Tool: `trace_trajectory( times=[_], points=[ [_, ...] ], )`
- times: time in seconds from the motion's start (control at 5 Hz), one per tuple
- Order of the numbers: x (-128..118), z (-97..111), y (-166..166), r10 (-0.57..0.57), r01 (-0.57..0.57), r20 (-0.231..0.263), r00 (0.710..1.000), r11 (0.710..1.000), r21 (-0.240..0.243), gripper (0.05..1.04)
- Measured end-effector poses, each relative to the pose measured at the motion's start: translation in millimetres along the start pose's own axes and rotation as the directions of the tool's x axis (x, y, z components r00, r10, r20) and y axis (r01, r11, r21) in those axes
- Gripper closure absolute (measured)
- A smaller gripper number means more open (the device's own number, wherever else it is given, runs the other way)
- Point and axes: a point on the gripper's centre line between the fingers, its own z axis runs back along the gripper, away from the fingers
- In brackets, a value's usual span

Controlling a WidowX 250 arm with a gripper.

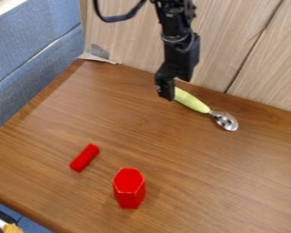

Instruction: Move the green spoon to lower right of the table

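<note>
spoon (201, 106) behind (and right of) both blocks (129, 189)

1. The green spoon (203, 108) has a pale yellow-green handle and a silvery metal bowl with dark spots.
2. The gripper (166, 93) is black, as is the arm (177, 43); the looping cable (116, 19) is dark blue-black.
3. The table (172, 145) is warm brown with streaky wood grain.
4. The wall panels (120, 38) are pale beige, finely grained, with a dark seam.
5. The cloth-like surface (26, 50) is mottled blue, crossed by a whitish line.
6. The small rod (85, 158) is plain red.
7. The six-sided block (129, 189) is red, with lighter edges.
</note>
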Motion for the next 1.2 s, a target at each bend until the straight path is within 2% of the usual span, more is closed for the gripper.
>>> trace_trajectory(
  times=[0.2, 0.4, 0.6, 0.8, 1.0, 1.2],
  points=[
    [2.7, -17.5, 5.9, 0.008, -0.008, -0.001, 1.000, 0.999, -0.041, 0.082],
    [4.6, -29.3, 12.2, 0.010, -0.011, -0.020, 1.000, 0.998, -0.065, 0.135],
    [7.0, -36.2, 11.8, 0.017, -0.018, -0.009, 1.000, 0.996, -0.082, 0.419],
    [3.5, -36.2, 11.6, 0.019, -0.022, -0.035, 0.999, 0.996, -0.083, 0.677],
    [2.3, -36.3, 10.3, 0.015, -0.019, -0.043, 0.999, 0.996, -0.087, 0.691],
    [3.1, -33.2, 5.3, -0.023, 0.021, -0.014, 1.000, 0.991, -0.133, 0.691]
  ],
)
